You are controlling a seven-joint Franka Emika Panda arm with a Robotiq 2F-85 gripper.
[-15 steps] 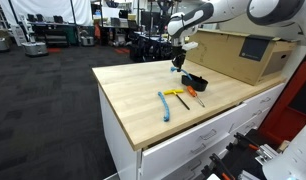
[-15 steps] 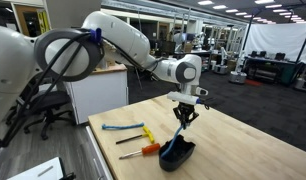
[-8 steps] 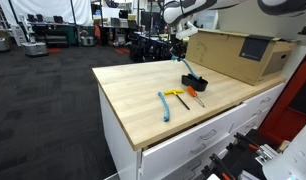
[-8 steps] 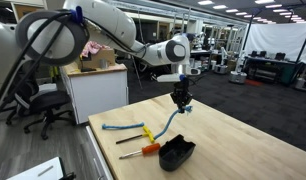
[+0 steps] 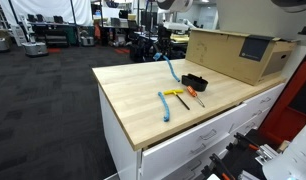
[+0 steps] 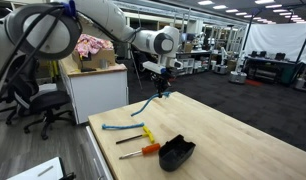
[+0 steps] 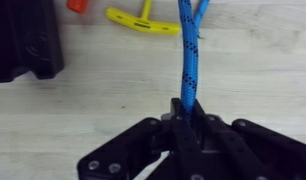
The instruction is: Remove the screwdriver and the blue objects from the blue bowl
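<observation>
Gripper: we see the gripper [image 6: 161,88] raised over the far part of the table [image 6: 233,140]. In the wrist view [image 7: 188,108] its fingers are pressed together on the upper end of a blue strand.
Held blue piece: the held blue piece [image 6: 146,103] hangs from the fingers in a slack curve, outside the bowl. In an exterior view [image 5: 171,68] it slants down towards the bowl's left side. We cannot tell whether its lower end touches the wood. Up close [image 7: 188,55] it looks braided, with dark flecks.
Second blue piece: the second blue piece [image 5: 165,106] lies flat on the table, left of the other tools and nearer the front edge, well apart from the bowl. We see it in both exterior views [image 6: 121,127].
Screwdriver: the screwdriver [image 5: 194,96] lies on the table just near of the bowl, not in it. Its orange-red handle [image 6: 149,149] points towards the bowl.
Blue bowl: the blue bowl [image 5: 195,81] looks almost black and sits on the wood close to the cardboard box [image 5: 233,55]. It also shows at the near side in an exterior view [image 6: 177,152] and at the upper left of the wrist view [image 7: 28,40].
Yellow-handled tool: the yellow-handled tool [image 5: 175,94] rests between the screwdriver and the second blue piece [image 6: 145,133].
</observation>
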